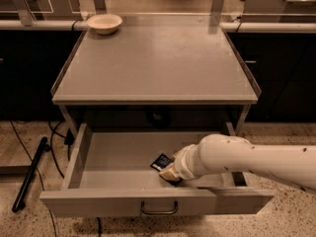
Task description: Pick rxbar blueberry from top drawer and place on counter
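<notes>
The small dark navy-blue rxbar blueberry (161, 160) lies right of centre on the floor of the open shallow grey metal top drawer (98, 201). Besides a bit of its near-right end, only its far-left end shows, so we judge its long axis to run diagonally from there under the white arm's gripper (171, 175). We are at the grasp; we cannot tell whether the gripper has closed on it, and next comes a lift to the flat grey counter (158, 58).

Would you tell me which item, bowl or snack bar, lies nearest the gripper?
The rxbar blueberry, beside the gripper inside the top drawer; the bowl sits on the counter.
</notes>
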Motion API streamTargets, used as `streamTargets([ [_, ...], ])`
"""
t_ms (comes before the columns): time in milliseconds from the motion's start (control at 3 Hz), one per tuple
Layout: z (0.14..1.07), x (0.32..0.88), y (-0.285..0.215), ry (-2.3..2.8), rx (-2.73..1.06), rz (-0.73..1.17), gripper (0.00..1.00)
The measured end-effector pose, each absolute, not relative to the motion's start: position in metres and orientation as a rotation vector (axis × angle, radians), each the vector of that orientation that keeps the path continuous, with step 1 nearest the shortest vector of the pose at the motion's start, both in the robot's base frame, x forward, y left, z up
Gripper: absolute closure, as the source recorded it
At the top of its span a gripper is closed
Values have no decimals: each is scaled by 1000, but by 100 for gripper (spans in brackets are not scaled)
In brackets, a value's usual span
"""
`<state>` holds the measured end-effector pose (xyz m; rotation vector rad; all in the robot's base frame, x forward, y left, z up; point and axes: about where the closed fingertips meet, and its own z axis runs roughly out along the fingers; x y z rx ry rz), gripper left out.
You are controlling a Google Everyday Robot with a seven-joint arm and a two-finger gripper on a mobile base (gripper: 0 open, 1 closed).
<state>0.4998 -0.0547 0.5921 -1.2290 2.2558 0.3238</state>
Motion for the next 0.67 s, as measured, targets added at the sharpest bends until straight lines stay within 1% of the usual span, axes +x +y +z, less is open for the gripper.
streamTargets([
  [333, 592, 500, -55, 2256, -1229, 324, 100],
  [667, 598, 499, -53, 2199, -1284, 406, 100],
])
